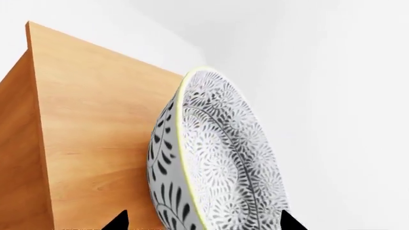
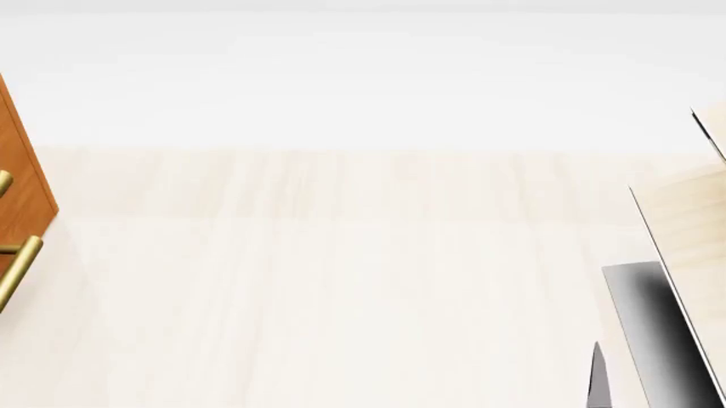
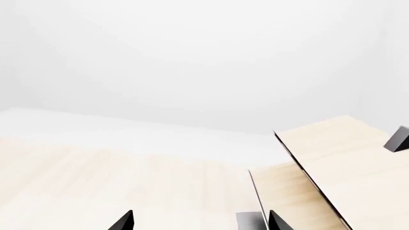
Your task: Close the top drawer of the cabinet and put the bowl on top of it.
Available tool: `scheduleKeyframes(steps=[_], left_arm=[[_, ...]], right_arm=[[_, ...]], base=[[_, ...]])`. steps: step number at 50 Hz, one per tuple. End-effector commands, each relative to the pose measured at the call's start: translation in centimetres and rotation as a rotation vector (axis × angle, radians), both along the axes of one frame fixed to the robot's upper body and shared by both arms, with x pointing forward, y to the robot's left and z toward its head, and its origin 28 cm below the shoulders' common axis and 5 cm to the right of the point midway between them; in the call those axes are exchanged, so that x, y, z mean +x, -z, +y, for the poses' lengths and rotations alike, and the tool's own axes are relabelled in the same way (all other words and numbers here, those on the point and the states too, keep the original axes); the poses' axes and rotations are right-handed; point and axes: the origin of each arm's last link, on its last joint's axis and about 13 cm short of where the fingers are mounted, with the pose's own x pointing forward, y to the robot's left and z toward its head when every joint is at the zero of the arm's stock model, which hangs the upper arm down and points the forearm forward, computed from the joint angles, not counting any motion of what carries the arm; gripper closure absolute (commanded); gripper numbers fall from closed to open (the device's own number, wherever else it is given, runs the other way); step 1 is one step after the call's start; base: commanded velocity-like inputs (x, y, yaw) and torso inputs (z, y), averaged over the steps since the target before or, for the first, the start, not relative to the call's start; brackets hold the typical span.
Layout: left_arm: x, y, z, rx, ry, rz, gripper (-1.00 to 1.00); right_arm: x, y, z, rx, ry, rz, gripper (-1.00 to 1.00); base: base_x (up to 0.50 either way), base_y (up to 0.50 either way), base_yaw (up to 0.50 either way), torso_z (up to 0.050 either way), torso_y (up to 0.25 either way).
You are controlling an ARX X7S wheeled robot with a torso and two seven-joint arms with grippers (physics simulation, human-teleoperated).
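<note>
A pale wood-plank floor (image 2: pixel 340 297) runs out from under the robot to a plain white wall (image 2: pixel 363 76), and nearly everything in the head view is that bare stretch. At its near right edge stands a pale wood structure (image 2: pixel 692 238) with a dark grey base panel (image 2: pixel 652 331); at the far left edge a sliver of the orange-brown cabinet (image 2: pixel 20 183) shows, with parts of two brass bar handles (image 2: pixel 16 268) on its front. Too little of that front is in view to tell whether the top drawer is shut.

In the left wrist view, the two black fingertips (image 1: pixel 118 221) of the left gripper (image 1: pixel 204 223) poke in at the frame edge, set wide apart on either side of the bowl (image 1: pixel 221 158). The white bowl with its dense dark floral pattern sits between them, its underside against the flat top of the cabinet (image 1: pixel 96 134); whether the tips actually press on it cannot be told from here. Beyond the bowl is only white wall.

In the right wrist view, the right gripper (image 3: pixel 201 223) has its black tips (image 3: pixel 122 221) spread apart with nothing between them, over the floor (image 3: pixel 115 182). Past them lies the same pale wood structure (image 3: pixel 345 158), then the wall
</note>
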Motion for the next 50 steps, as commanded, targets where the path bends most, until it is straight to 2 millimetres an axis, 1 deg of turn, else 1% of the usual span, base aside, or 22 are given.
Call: scheduleKeyframes(steps=[1, 9, 19, 26, 30, 38, 43, 50], left_arm=[[-1.1, -0.9, -0.7, 0.038, 0.013, -0.026, -1.0], [-1.9, -1.2, -1.1, 0.081, 0.021, -0.028, -1.0], [-3.2, -1.1, -1.0, 0.117, 0.034, -0.017, -1.0], [-4.3, -1.1, -1.9, 0.202, 0.072, -0.021, -1.0], [-5.0, -1.0, -1.9, 0.216, 0.078, -0.022, -1.0], [-5.5, -0.2, -1.7, 0.229, 0.083, -0.01, -1.0], [-5.8, -0.2, -2.2, 0.285, 0.123, 0.009, -1.0], [-7.0, -0.2, -3.1, 0.347, 0.165, 0.004, -1.0]], right_arm=[[0.0, -0.1, 0.0, -0.003, -0.004, 0.001, -1.0], [0.0, 0.1, 0.1, -0.004, -0.009, 0.004, -1.0], [0.1, 0.0, 0.2, -0.001, -0.011, 0.003, -1.0], [0.1, 0.1, 0.3, 0.0, -0.013, 0.003, -1.0], [0.1, -0.1, 0.3, 0.0, -0.011, -0.002, -1.0], [0.0, -0.3, 0.3, 0.001, -0.01, -0.006, -1.0], [0.1, -0.1, 0.3, 0.004, -0.007, -0.004, -1.0], [0.0, -0.3, 0.3, 0.006, -0.012, -0.008, -1.0]], base=[[0.0, 0.0, 0.0, 0.0, 0.0], [0.0, 0.0, 0.0, 0.0, 0.0], [0.0, 0.0, 0.0, 0.0, 0.0], [0.0, 0.0, 0.0, 0.0, 0.0], [0.0, 0.0, 0.0, 0.0, 0.0], [0.0, 0.0, 0.0, 0.0, 0.0], [0.0, 0.0, 0.0, 0.0, 0.0], [0.0, 0.0, 0.0, 0.0, 0.0]])
